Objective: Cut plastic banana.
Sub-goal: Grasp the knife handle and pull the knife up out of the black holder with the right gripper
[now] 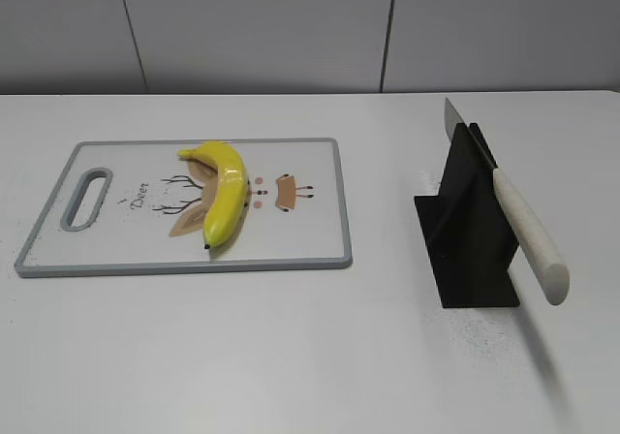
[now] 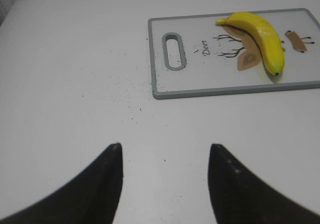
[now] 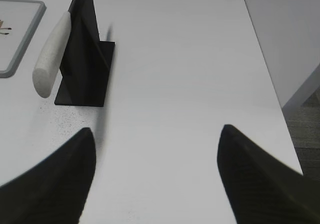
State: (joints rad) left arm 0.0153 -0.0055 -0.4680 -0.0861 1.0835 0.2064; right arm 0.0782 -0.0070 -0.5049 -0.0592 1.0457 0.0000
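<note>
A yellow plastic banana (image 1: pixel 225 192) lies whole on a white cutting board (image 1: pixel 310 231) with a grey rim; both also show in the left wrist view, the banana (image 2: pixel 260 36) and the board (image 2: pixel 200 84). A knife with a white handle (image 1: pixel 528 235) rests slanted in a black stand (image 1: pixel 470 231), also in the right wrist view (image 3: pixel 52 51). My left gripper (image 2: pixel 165 149) is open and empty over bare table, near of the board. My right gripper (image 3: pixel 157 131) is open and empty, right of the stand. Neither gripper shows in the exterior view.
The board has a handle slot (image 1: pixel 85 199) at its left end and a deer print. The table's right edge (image 3: pixel 272 79) drops off beside my right gripper. Dark specks dot the table (image 2: pixel 125 94) left of the board.
</note>
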